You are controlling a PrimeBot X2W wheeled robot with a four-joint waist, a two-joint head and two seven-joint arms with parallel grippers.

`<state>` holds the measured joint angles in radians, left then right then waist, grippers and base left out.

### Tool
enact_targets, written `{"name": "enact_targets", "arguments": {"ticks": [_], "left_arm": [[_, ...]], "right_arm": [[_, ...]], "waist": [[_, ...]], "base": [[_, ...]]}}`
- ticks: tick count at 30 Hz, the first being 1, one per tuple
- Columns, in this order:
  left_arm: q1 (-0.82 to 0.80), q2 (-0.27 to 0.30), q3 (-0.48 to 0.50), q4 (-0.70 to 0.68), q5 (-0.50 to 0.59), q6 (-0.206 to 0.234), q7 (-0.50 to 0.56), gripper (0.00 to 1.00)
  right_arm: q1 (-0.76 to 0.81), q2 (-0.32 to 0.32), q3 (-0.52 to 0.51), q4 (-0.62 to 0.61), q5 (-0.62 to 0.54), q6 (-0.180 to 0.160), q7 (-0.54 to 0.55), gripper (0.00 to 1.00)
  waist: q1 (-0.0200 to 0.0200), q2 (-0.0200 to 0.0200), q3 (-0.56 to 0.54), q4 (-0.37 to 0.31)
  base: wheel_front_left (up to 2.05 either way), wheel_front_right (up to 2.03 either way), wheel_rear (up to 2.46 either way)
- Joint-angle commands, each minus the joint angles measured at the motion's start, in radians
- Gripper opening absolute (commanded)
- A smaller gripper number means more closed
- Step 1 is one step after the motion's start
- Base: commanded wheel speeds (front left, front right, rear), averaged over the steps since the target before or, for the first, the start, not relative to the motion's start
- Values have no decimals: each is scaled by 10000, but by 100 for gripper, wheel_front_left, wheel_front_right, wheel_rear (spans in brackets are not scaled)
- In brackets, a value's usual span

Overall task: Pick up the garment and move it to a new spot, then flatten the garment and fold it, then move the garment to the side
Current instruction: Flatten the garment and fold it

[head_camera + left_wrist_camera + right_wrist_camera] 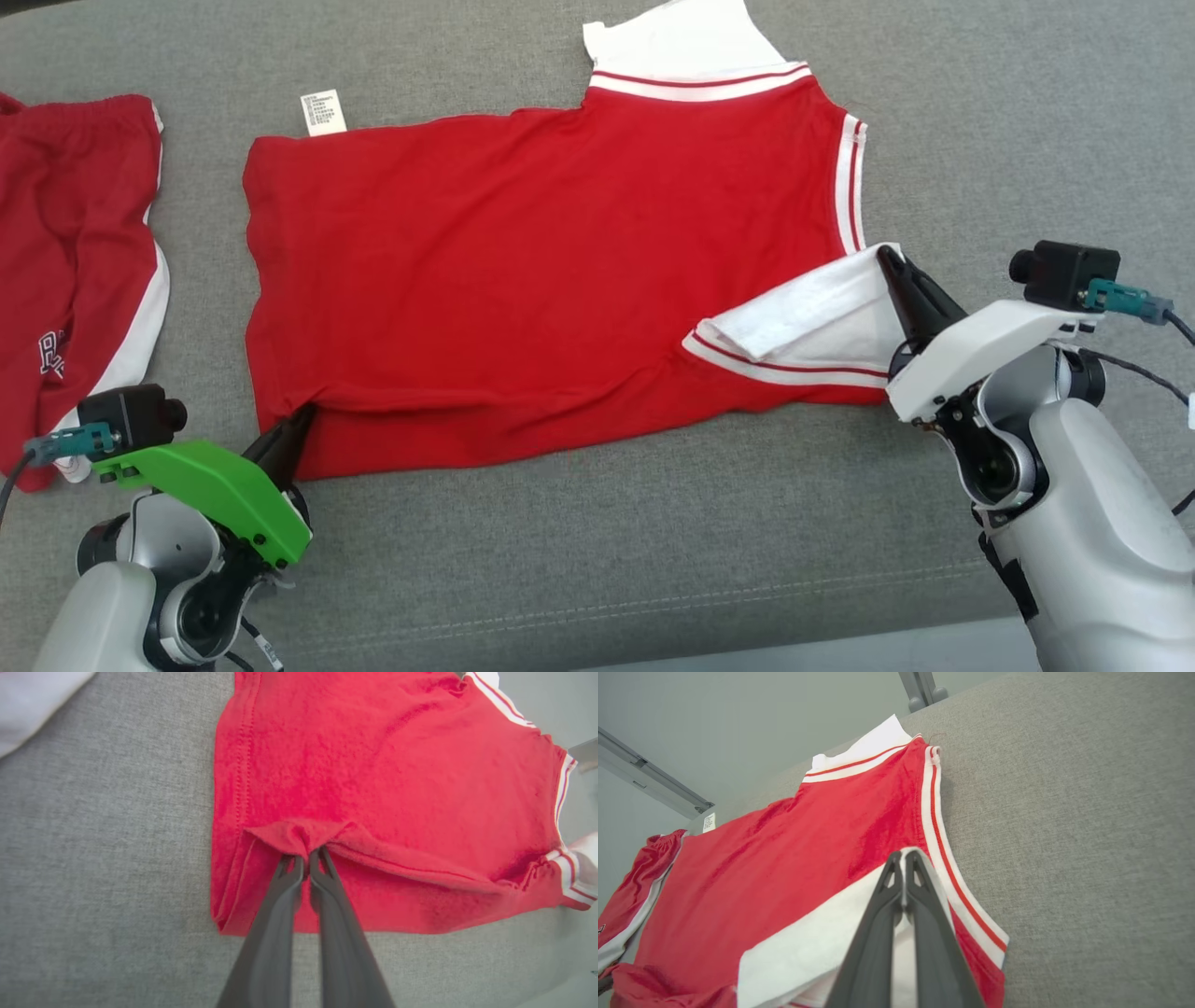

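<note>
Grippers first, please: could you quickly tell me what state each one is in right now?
Left gripper: closed, pinching a fold of the red shirt near its hem.
Right gripper: closed, gripping the shirt's white sleeve.

Garment (pixel 523 280) on upholstered surface (pixel 653 560); shorts (pixel 75 261) to its left

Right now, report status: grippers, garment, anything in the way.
Left gripper shut on hem of red white-trimmed jersey shirt. Right gripper shut on its white sleeve. Red white-striped shorts lie apart at left.
</note>
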<state>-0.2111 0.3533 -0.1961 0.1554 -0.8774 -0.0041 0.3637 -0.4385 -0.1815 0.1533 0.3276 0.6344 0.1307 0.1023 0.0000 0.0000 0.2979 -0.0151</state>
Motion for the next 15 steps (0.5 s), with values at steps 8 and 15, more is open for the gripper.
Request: {"name": "enact_targets", "arguments": {"ticks": [8, 15], "left_arm": [[-793, -157, 65, 1113, -220, -346, -233, 0], [-965, -282, 28, 1650, -201, -477, -465, 0]], "right_arm": [[-1204, -199, 407, 1578, 507, 0, -665, 0], [-1711, -232, 668, 2378, 1180, 0, -1235, 0]], "waist": [[0, 0, 382, 106], [0, 0, 446, 225]], "base": [[0, 0, 0], [0, 0, 0]]}}
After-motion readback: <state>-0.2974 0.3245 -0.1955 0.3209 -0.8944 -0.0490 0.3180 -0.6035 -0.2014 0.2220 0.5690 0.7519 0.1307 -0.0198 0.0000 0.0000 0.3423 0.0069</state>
